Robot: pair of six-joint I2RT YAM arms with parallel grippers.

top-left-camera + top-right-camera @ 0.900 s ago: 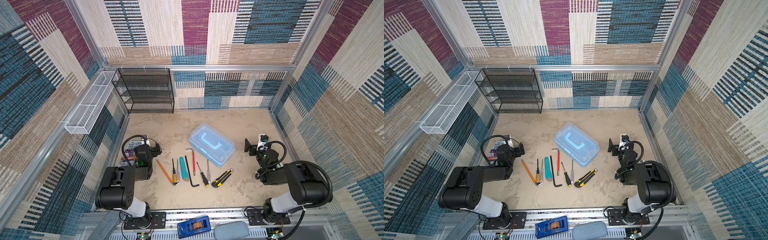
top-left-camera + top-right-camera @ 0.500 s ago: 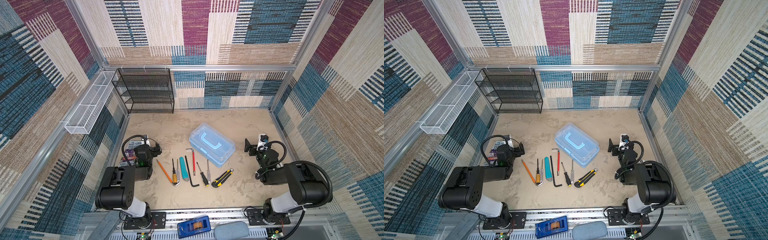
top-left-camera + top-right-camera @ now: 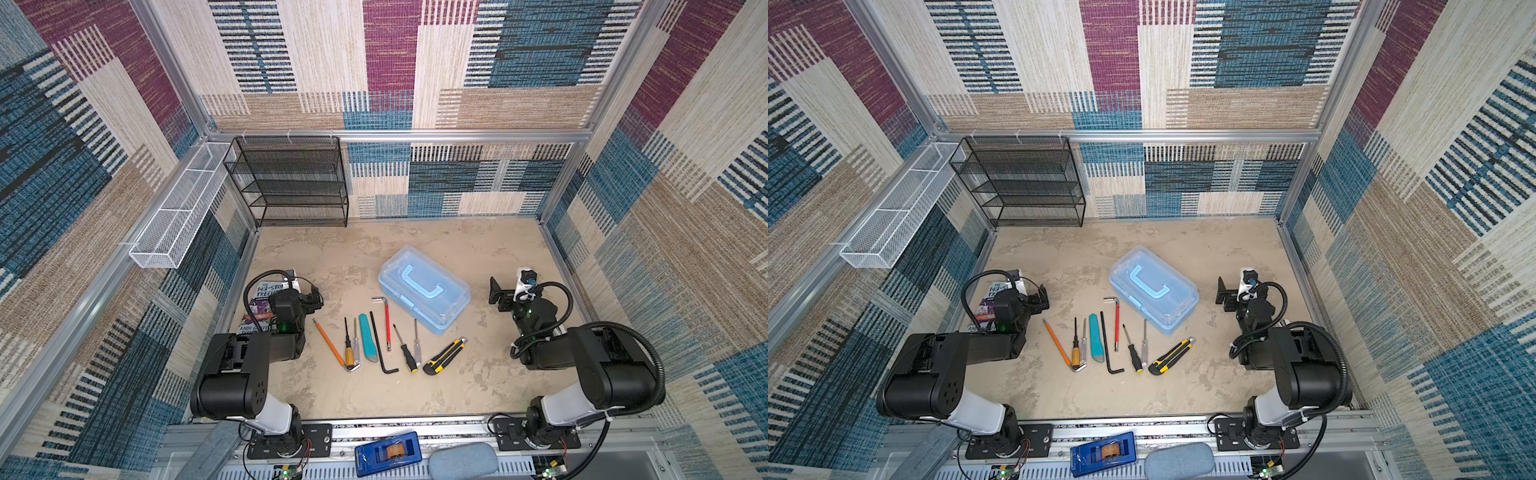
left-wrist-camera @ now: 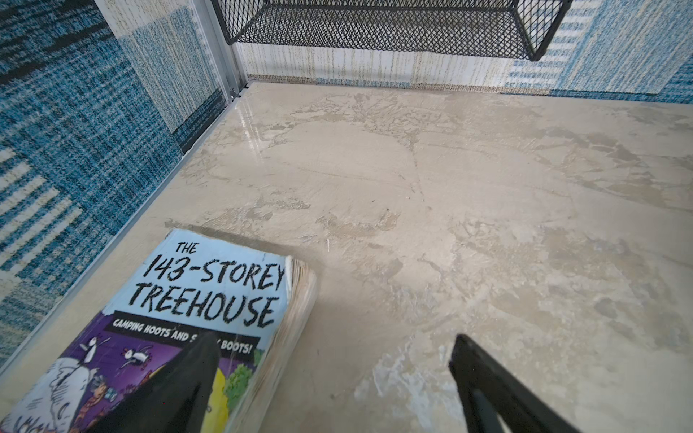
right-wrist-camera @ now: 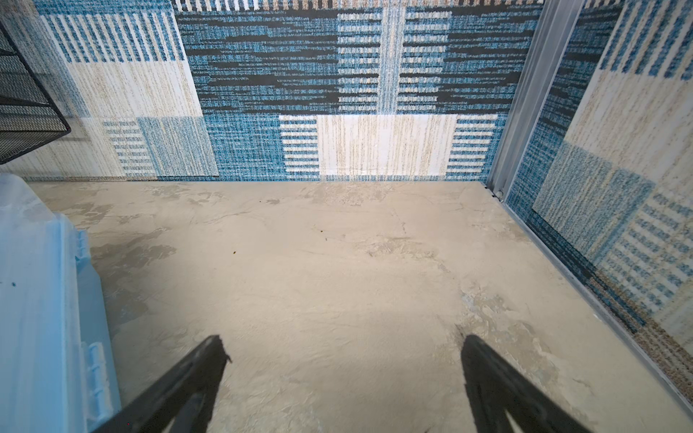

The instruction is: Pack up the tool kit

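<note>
The case [image 3: 424,291] sits on the desk [image 3: 415,245], a little right of centre and turned at an angle. Its lid is down and its handle [image 3: 419,283] lies flat on top. From my right wrist view its corner [image 5: 37,300] shows just beside that arm.

The loose tools lie in a row on the desk nearer the arms' bases, none of them in the case. From the left I see an orange hex key, a wood-handled screwdriver [image 3: 348,347], a thin screwdriver [image 3: 356,336], a teal knife [image 3: 368,337], a black hex key [image 3: 380,345], a red key [image 3: 387,324], a black-handled screwdriver [image 3: 404,348], a clear-handled screwdriver [image 3: 416,340] and a yellow knife [image 3: 444,355]. The red key's far end is close to the case. The small silver piece at the near tip of the orange key is its bent end.

My left pincer [image 4: 333,341] is spread wide and holds nothing. It is low at the left edge, with one finger [image 4: 187,375] over the book [image 4: 195,292]. My right pincer [image 5: 342,339] is also wide and empty, over bare desk to the right of the case, well apart from the tools.

A black rack [image 3: 291,183] stands at the far wall.
</note>
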